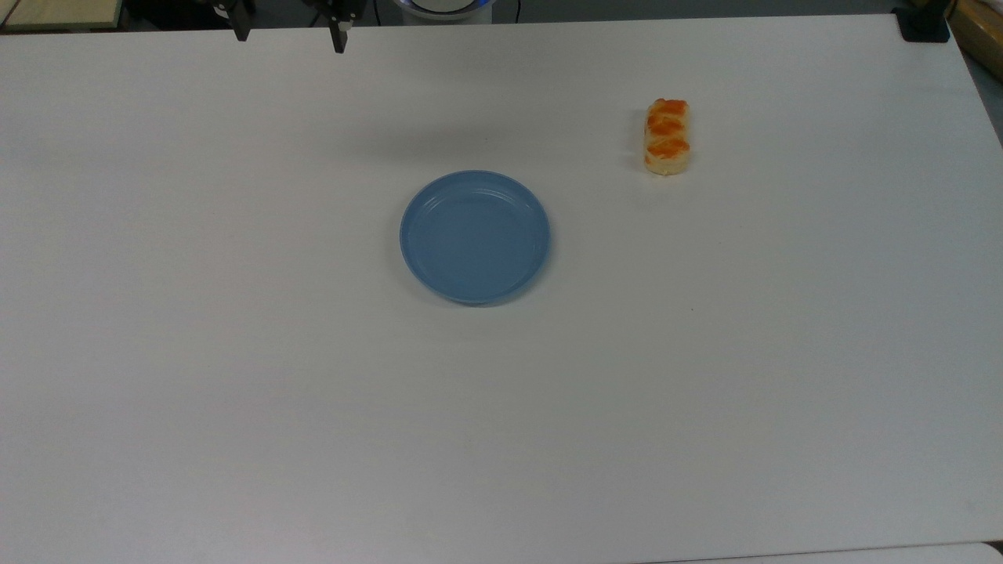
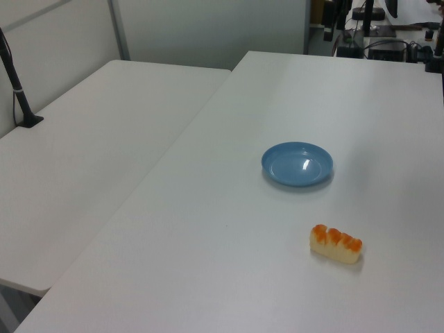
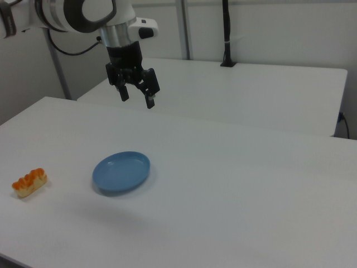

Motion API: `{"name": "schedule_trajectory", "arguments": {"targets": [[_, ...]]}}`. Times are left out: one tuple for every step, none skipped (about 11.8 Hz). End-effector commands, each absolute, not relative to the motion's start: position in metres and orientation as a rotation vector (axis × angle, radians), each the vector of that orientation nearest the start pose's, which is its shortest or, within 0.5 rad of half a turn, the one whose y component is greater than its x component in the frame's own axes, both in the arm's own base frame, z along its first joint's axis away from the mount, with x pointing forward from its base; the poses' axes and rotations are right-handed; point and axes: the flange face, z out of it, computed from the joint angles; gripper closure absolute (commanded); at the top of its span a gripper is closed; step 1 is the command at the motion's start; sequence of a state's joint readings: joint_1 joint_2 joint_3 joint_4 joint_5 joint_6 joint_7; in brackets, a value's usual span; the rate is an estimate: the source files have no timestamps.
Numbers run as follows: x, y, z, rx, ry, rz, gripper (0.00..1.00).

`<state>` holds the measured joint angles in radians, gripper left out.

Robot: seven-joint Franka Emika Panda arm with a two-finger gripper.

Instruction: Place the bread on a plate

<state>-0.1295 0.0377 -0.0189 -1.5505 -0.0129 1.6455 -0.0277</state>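
Note:
The bread (image 1: 667, 136), a small pale-yellow loaf with orange glazed bumps, lies on the white table toward the top view's right; it also shows as the bread (image 2: 336, 243) and the bread (image 3: 29, 182). The round blue plate (image 1: 475, 236) sits bare near the table's middle, seen again as the plate (image 2: 297, 164) and the plate (image 3: 121, 172). My gripper (image 3: 136, 96) hangs high above the table, open, with nothing between its fingers; its fingertips poke in at the top view's upper edge, gripper (image 1: 289, 35). It is well apart from both bread and plate.
A second white table (image 2: 90, 152) adjoins on the left view's left. A black post (image 3: 226, 33) stands clamped on the far table. A black clamp (image 1: 923, 25) sits at the top view's upper right corner.

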Motion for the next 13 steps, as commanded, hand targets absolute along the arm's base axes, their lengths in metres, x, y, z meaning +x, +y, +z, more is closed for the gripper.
{"name": "schedule_trajectory", "arguments": {"targets": [[0.5529, -0.1015, 0.629, -3.148, 0.123, -0.049, 0.0], [0.5527, -0.1024, 0.629, -3.149, 0.118, -0.049, 0.0], [0.5528, -0.1016, 0.629, -3.149, 0.116, -0.049, 0.0], [0.5532, -0.1023, 0.6282, -3.147, 0.121, -0.047, 0.0], [0.5526, -0.1028, 0.629, -3.144, 0.123, -0.05, 0.0], [0.5527, -0.1023, 0.629, -3.139, 0.123, -0.051, 0.0], [0.5527, -0.1021, 0.629, -3.138, 0.123, -0.051, 0.0], [0.5527, -0.1021, 0.629, -3.138, 0.123, -0.051, 0.0], [0.5527, -0.1021, 0.629, -3.138, 0.125, -0.051, 0.0], [0.5527, -0.1021, 0.629, -3.137, 0.128, -0.051, 0.0], [0.5532, -0.1022, 0.6282, -3.137, 0.125, -0.049, 0.0], [0.5529, -0.1013, 0.629, -3.138, 0.123, -0.051, 0.0], [0.5535, -0.1004, 0.6282, -3.136, 0.118, -0.049, 0.0]]}}
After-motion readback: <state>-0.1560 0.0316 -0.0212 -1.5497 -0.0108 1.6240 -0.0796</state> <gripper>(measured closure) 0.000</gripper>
